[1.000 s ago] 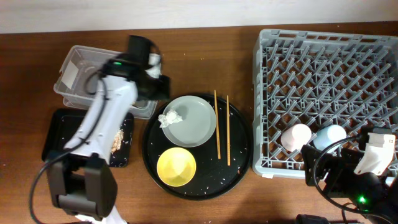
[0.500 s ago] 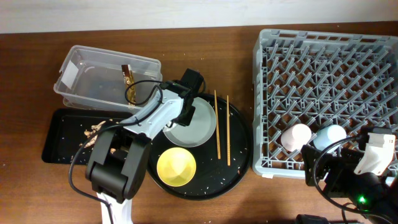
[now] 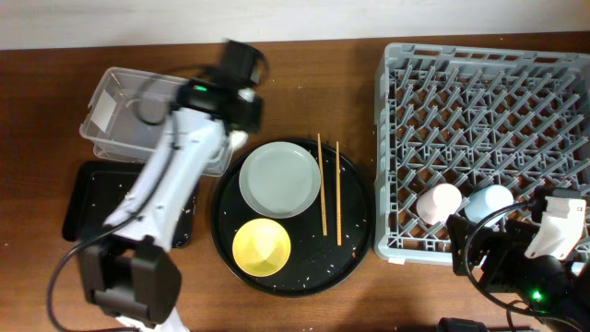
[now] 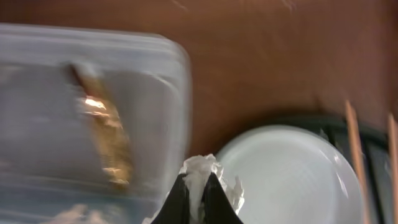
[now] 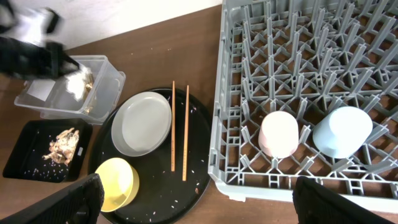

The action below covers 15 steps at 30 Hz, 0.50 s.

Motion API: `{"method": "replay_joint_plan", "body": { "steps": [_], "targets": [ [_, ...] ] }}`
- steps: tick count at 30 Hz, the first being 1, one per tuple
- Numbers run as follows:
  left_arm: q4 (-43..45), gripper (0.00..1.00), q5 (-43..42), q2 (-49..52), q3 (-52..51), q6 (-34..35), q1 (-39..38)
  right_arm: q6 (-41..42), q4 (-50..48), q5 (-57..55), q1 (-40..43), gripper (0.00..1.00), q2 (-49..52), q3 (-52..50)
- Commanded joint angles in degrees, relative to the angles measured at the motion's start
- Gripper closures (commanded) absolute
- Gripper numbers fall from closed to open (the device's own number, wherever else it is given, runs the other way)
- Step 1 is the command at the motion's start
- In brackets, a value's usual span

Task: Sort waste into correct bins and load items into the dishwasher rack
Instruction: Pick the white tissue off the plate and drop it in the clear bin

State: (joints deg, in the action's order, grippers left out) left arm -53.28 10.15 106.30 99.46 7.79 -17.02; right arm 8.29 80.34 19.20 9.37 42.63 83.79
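My left gripper (image 4: pixel 200 199) is shut on the crumpled white tissue (image 4: pixel 202 171), held above the gap between the clear tub (image 3: pixel 115 115) and the pale-grey plate (image 3: pixel 279 178). The gold-and-brown wrapper (image 4: pixel 102 134) lies inside the tub. The plate is bare and sits on the round black tray (image 3: pixel 355 240) with the yellow bowl (image 3: pixel 262 247) and two chopsticks (image 3: pixel 322 184). A pink cup (image 3: pixel 440 201) and a blue cup (image 3: pixel 489 201) stand in the grey dishwasher rack (image 3: pixel 489 101). My right gripper (image 5: pixel 199 211) is open near the rack's front edge, with nothing between its fingers.
The shallow black tray (image 5: pixel 28 149) at the left holds brownish food scraps (image 5: pixel 62 144). My left arm (image 3: pixel 166 184) crosses over that tray and the tub's right end. Small crumbs dot the round tray. A wall runs along the table's far edge.
The left gripper came down onto the plate, shut on the tissue, and has carried it up and left toward the clear tub. The plate is now bare. The right arm has not moved.
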Motion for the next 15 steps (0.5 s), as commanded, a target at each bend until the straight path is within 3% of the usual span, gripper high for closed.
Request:
{"method": "replay_joint_plan", "body": {
  "steps": [1,2,3,4,5,10,15],
  "targets": [
    [2.49,0.99,1.20,2.80,-0.09,0.72,6.86,-0.55,-0.17,0.31,-0.42,0.02,0.04,0.26],
    [3.13,0.82,1.05,3.52,-0.09,0.70,7.82,-0.55,-0.17,0.31,-0.42,0.02,0.04,0.26],
    [3.30,0.38,0.96,3.96,-0.09,0.70,8.57,-0.55,-0.17,0.31,-0.42,0.02,0.04,0.26],
    [3.04,0.13,0.26,3.98,-0.04,0.66,9.16,-0.55,-0.17,0.31,-0.42,0.02,0.04,0.26],
    [1.88,0.01,-0.61,3.43,0.55,0.26,9.33,-0.55,-0.17,0.31,-0.42,0.02,0.04,0.26],
    [-11.76,0.01,-5.11,-3.54,8.76,0.28,8.55,-0.55,-0.17,0.31,-0.42,0.02,0.04,0.26],
    [-23.69,0.01,-7.85,-14.01,9.81,0.28,4.55,-0.55,-0.17,0.31,-0.42,0.02,0.04,0.26]
  ]
}}
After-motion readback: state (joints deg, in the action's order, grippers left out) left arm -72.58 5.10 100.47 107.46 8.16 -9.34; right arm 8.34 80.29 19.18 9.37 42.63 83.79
